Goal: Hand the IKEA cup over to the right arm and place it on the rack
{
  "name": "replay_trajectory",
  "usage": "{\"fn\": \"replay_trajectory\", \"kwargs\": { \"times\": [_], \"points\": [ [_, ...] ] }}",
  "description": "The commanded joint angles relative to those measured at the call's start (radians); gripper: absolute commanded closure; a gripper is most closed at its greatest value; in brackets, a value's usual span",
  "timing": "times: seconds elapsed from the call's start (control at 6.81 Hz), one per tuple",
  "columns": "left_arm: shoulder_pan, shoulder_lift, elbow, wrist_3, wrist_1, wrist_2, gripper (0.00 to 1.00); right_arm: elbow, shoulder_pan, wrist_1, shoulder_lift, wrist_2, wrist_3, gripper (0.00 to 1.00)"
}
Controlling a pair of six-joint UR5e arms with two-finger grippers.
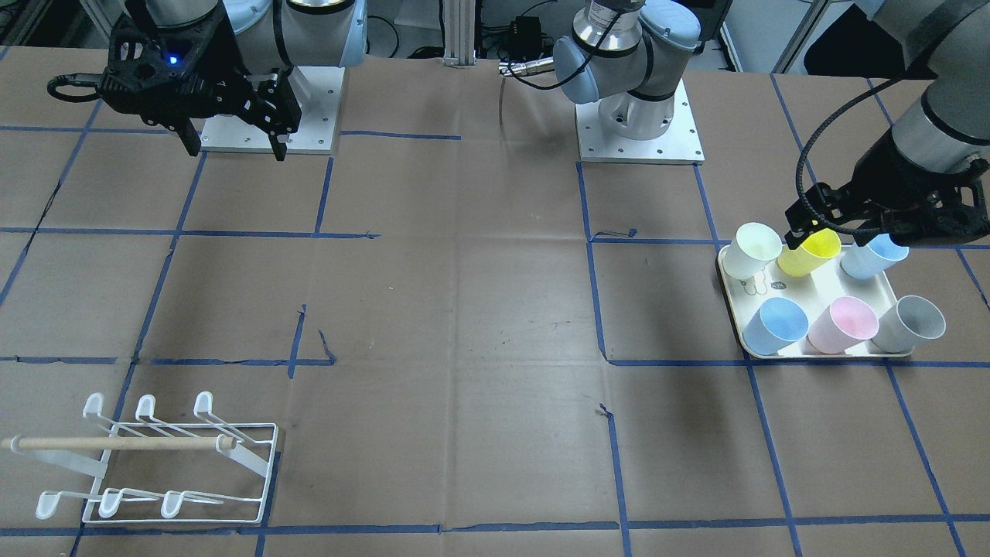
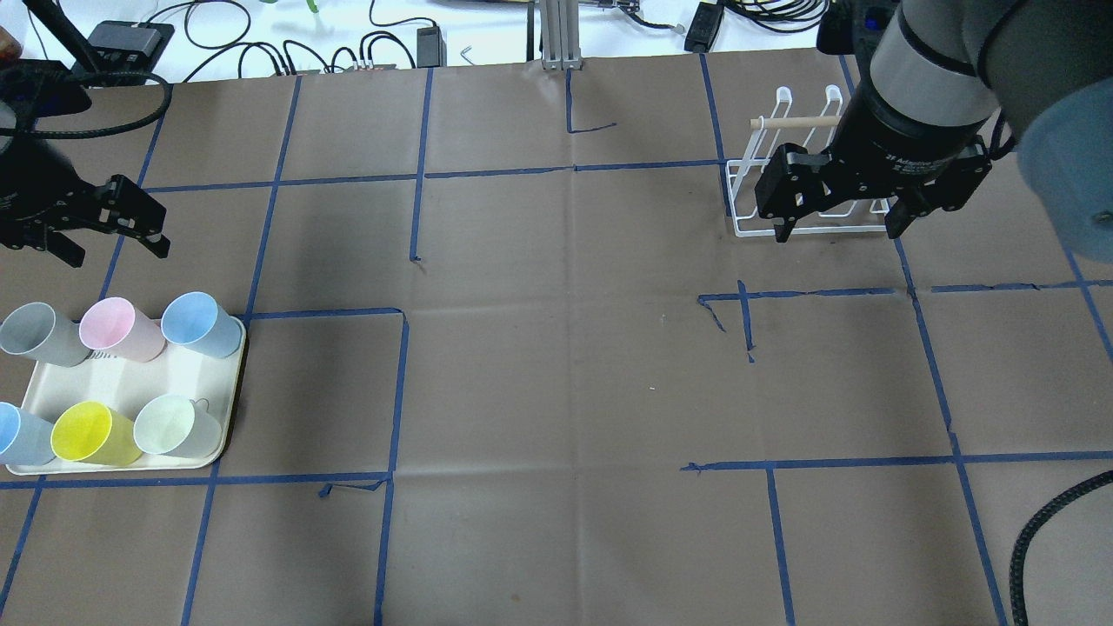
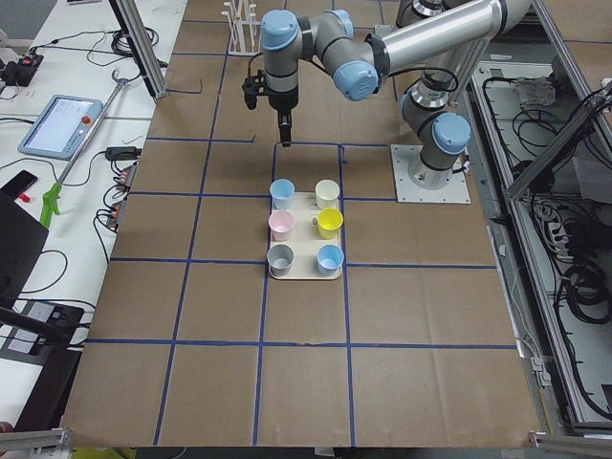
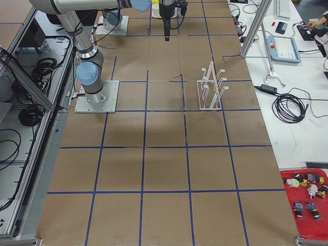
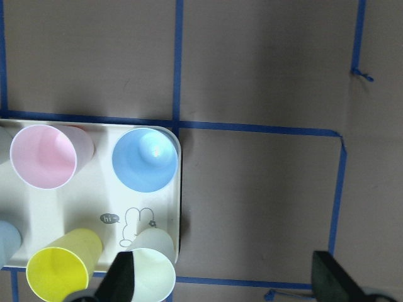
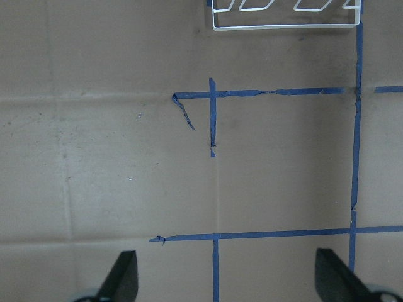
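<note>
**Both claws hang open above the worktop; all six cups stand on the tray.**

The left claw is released, its fingers spread wide and gripping nothing. It hovers over the cream rectangular plastic tray at the robot's left end of the brown paper-covered worktop. On the tray stand a grey plastic cup, a pink cup, a blue cup, a second pale-blue cup, a yellow cup and a whitish-green cup. All are upright and mouth-up. The right claw is likewise released and empty, in the air near the low white wire rack with a wooden dowel handle, which sits on the worktop's far right.
</note>
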Motion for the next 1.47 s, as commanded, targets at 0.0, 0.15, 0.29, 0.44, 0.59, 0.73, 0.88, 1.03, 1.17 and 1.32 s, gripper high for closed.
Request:
{"fn": "replay_trajectory", "kwargs": {
  "times": [0.0, 0.15, 0.29, 0.44, 0.59, 0.73, 0.88, 1.03, 1.17, 1.32],
  "points": [
    [0.021, -0.06, -0.018, 0.019, 0.047, -0.001, 0.01, 0.001, 0.0, 0.0, 0.002, 0.002, 0.0, 0.0],
    [0.021, -0.075, -0.074, 0.019, 0.115, -0.001, 0.01, 0.001, 0.0, 0.0, 0.002, 0.002, 0.0, 0.0],
    [0.021, -0.078, -0.152, 0.019, 0.21, -0.001, 0.01, -0.001, 0.0, 0.0, 0.003, 0.002, 0.0, 0.0],
    [0.019, -0.094, -0.212, 0.019, 0.314, -0.002, 0.01, -0.001, -0.002, 0.0, 0.002, 0.0, 0.0, 0.0],
    [0.019, -0.129, -0.243, 0.021, 0.39, -0.002, 0.01, -0.001, -0.002, 0.0, 0.003, 0.002, 0.0, 0.0],
    [0.013, -0.169, -0.245, 0.019, 0.419, -0.002, 0.01, -0.001, -0.002, 0.0, 0.003, 0.002, 0.0, 0.0],
    [0.005, -0.193, -0.245, 0.019, 0.442, -0.002, 0.01, -0.001, -0.002, 0.0, 0.002, 0.0, 0.0, 0.0],
    [0.005, -0.197, -0.248, 0.022, 0.443, -0.005, 0.01, -0.001, -0.002, 0.0, 0.002, 0.0, 0.0, 0.0],
    [0.005, -0.203, -0.249, 0.024, 0.441, -0.004, 0.01, -0.001, -0.002, 0.0, 0.002, 0.0, 0.0, 0.0],
    [0.004, -0.226, -0.249, 0.025, 0.441, -0.002, 0.01, -0.001, -0.002, 0.0, 0.002, 0.0, 0.0, 0.0]
  ]
}}
